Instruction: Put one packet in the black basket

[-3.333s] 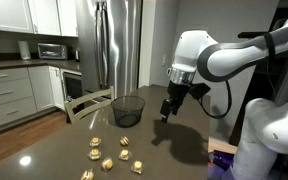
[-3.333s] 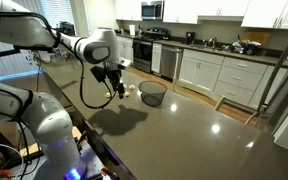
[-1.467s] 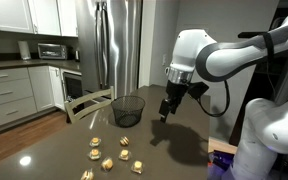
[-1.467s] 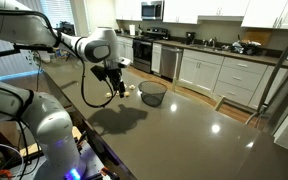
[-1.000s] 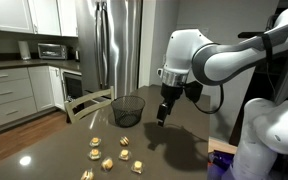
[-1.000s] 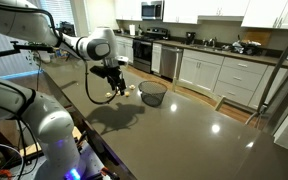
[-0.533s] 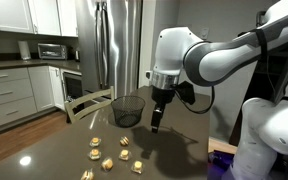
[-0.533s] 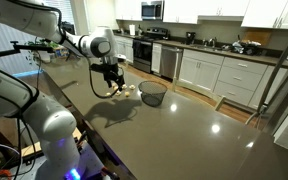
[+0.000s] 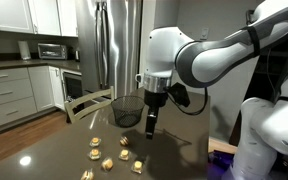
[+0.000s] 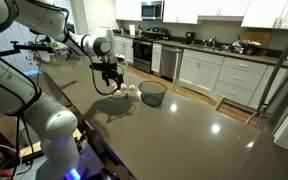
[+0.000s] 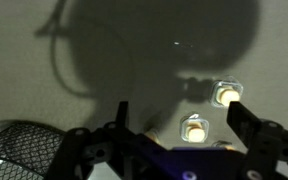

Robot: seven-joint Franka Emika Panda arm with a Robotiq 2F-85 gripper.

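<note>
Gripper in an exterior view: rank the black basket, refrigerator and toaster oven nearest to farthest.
From the gripper:
1. black basket, close beside it.
2. refrigerator, behind the basket.
3. toaster oven, far off at the left.

A dark glossy bench (image 9: pixel 174 150) fills the near ground. Far behind stands a steel refrigerator (image 9: pixel 114 45); left of it, a toaster oven (image 9: pixel 52 50) sits on a counter above white drawers (image 9: pixel 9 95).

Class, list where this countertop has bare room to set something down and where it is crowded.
Free: the broad countertop from the black basket out to the edge facing the white cabinets. Crowded: beside the basket, where the packets cluster and the gripper hangs near.
</note>
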